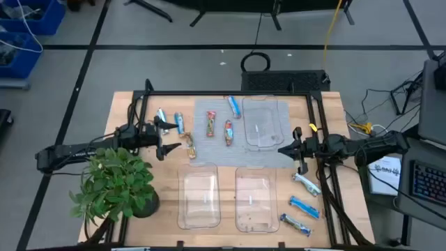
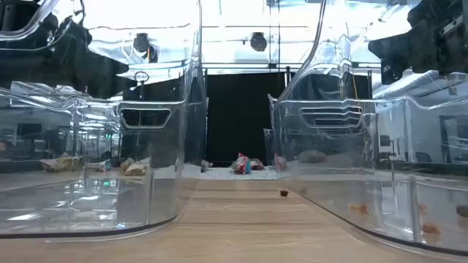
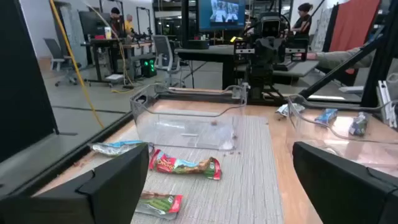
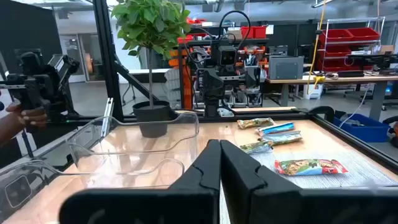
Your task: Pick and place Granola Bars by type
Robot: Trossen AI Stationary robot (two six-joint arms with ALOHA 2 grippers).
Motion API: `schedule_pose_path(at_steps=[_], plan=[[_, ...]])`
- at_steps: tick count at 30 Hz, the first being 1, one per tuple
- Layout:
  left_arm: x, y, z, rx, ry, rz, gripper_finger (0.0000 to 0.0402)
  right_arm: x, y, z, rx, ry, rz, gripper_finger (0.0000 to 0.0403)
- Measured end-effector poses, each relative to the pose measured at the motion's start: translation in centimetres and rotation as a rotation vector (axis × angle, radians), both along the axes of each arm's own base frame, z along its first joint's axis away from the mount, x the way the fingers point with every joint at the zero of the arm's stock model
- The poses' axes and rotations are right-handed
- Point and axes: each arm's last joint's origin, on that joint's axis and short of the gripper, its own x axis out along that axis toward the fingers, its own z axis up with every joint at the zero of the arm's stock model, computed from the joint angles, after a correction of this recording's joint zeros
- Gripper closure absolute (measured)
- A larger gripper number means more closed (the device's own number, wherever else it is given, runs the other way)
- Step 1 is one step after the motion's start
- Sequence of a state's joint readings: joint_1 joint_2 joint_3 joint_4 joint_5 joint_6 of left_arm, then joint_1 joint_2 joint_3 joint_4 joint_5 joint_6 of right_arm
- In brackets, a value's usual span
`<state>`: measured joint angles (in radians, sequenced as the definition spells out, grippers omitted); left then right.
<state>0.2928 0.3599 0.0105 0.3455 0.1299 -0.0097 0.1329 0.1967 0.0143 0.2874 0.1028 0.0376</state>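
Two red/orange granola bars (image 1: 210, 124) (image 1: 228, 132) and a blue one (image 1: 233, 106) lie flat on the grey mat (image 1: 209, 164). Left of the mat lie two blue bars (image 1: 179, 123) and tan-gold ones (image 1: 189, 148). Three blue bars (image 1: 304, 206) lie at the table's right near corner. My left gripper (image 1: 169, 138) hovers open just left of the mat, by the tan-gold bars; the left wrist view shows its fingers wide apart (image 3: 221, 155) facing the red bars (image 3: 186, 166). My right gripper (image 1: 281, 148) hangs shut at the mat's right edge (image 4: 219, 146), holding nothing.
Three clear plastic trays stand on the table: one on the far right part of the mat (image 1: 261, 125) and two at the near edge (image 1: 201, 199) (image 1: 252, 202). A potted plant (image 1: 115, 185) stands at the near left corner. A black frame (image 1: 230, 93) borders the table.
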Motion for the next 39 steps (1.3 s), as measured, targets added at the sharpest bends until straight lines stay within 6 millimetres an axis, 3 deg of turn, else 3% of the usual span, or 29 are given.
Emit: schedule_pose_path(at_steps=[14,23,26,31,36,39], plan=[[0.0,0.0,0.0,0.000,-0.002,0.000,0.0005,0.0,0.0,0.3,0.007,-0.031,0.001,0.0403],[0.0,0.0,0.0,-0.100,-0.015,0.018,0.0005,0.0,0.1,0.1,0.004,-0.008,0.031,0.0403],[0.0,0.1,0.0,-0.081,-0.011,0.024,0.0005,0.0,0.1,-1.3,0.036,0.191,0.026,0.0403],[0.0,0.1,0.0,-0.078,-0.010,0.026,0.0005,-0.2,-0.2,3.4,0.166,0.406,-0.082,0.0403],[0.0,0.1,-0.1,-0.073,0.002,0.026,0.0005,-0.2,-0.1,5.8,0.352,0.905,-0.214,0.0403],[0.0,0.1,-0.1,-0.047,0.007,0.026,0.0005,-0.1,0.1,5.5,0.448,1.224,-0.306,0.0403]])
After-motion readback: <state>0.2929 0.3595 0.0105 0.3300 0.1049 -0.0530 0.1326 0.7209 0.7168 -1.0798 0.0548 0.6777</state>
